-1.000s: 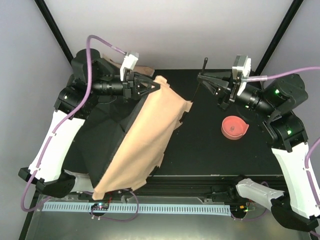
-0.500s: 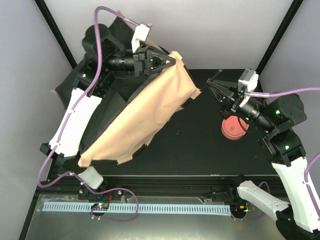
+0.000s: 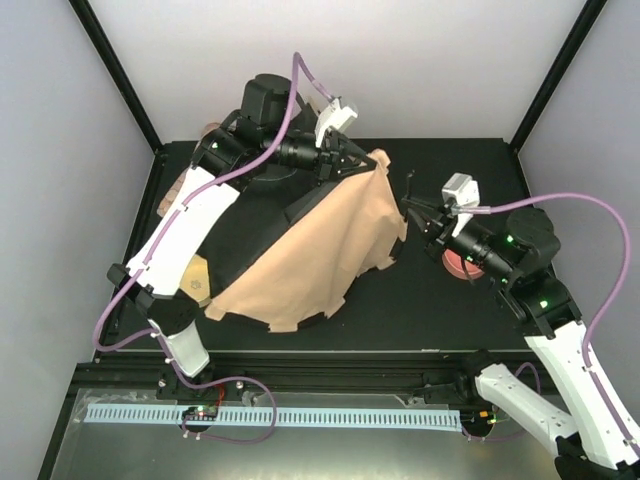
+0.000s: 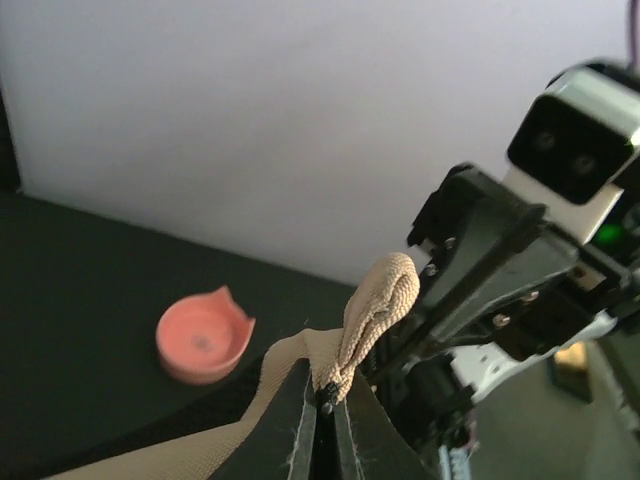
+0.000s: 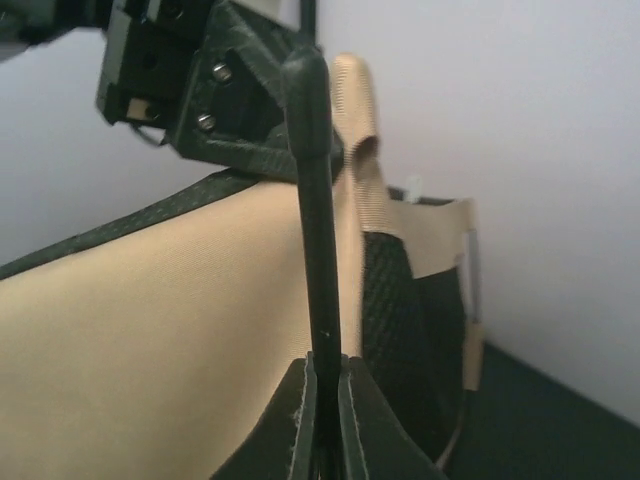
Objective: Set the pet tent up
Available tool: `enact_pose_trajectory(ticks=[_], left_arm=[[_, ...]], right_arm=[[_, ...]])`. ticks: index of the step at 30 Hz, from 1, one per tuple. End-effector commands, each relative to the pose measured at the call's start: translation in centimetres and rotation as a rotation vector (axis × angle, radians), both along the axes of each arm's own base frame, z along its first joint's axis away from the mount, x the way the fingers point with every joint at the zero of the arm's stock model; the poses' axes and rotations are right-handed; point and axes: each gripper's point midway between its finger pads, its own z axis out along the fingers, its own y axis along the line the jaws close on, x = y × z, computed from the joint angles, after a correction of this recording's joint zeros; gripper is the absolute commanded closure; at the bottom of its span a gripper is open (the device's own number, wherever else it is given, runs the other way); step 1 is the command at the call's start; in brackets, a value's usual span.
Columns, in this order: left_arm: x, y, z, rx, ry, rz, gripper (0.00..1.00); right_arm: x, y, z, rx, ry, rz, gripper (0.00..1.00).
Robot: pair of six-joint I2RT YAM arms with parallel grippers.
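**Grips.** The left gripper [image 4: 325, 395] has its jaws pressed together on the tan webbing loop [image 4: 375, 300] at the peak of the pet tent [image 3: 320, 250], holding that peak raised above the table [image 3: 430, 310]. The right gripper [image 5: 322, 385] pinches a thin black pole [image 5: 318, 230], held near upright. The pole's upper end stands just beside the loop and the left fingers. Whether it touches them cannot be told.

**Step in hand (judgement).** The pole tip is being brought to the peak.
- Hold the loop steady and taut.
- Feed the pole along its own axis from the peak's 3 o'clock side, with small corrections.
- Do not slacken the pinch until the tip is seated.

**Surroundings, overhead view.**
- The canvas drapes from the peak toward 7 o'clock, with black lining exposed on the 9 o'clock side.
- A pink dish [image 3: 458, 262] lies at 4 o'clock from the peak, partly under the right arm.
- A beige cushion [image 3: 195, 287] sits at 8 o'clock, beside the left arm.

**Obstructions.**
- The two grippers crowd the peak, so finger-to-finger contact is the main risk.
- Loose canvas below could foul the pole's lower end.
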Motion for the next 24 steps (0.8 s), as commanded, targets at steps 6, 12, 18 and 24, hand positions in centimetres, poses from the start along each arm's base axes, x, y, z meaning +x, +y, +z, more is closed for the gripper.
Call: enact_pose_trajectory(ticks=[6,12,18,24], left_arm=[[-4.2,3.3,-2.3,0.119,-0.242,-0.045,0.98],[-5.9,3.9,-2.6,0.089,-0.292,-0.095,0.98],[-6.4,4.1,-2.8,0.056,-0.284,-0.094,0.98],[-6.5,4.0,-2.3,0.036,-0.292,-0.102,0.98]], right_arm=[[-4.2,4.5,-9.5,-0.198,0.445,0.344,0.99],[-4.4,4.8,-10.4,-0.209,0.538,0.360,0.99],[-5.1,5.5,-10.6,-0.226,0.539,0.406,0.99],[-5.1,5.8,-11.8,-0.265,0.573,0.411,0.99]])
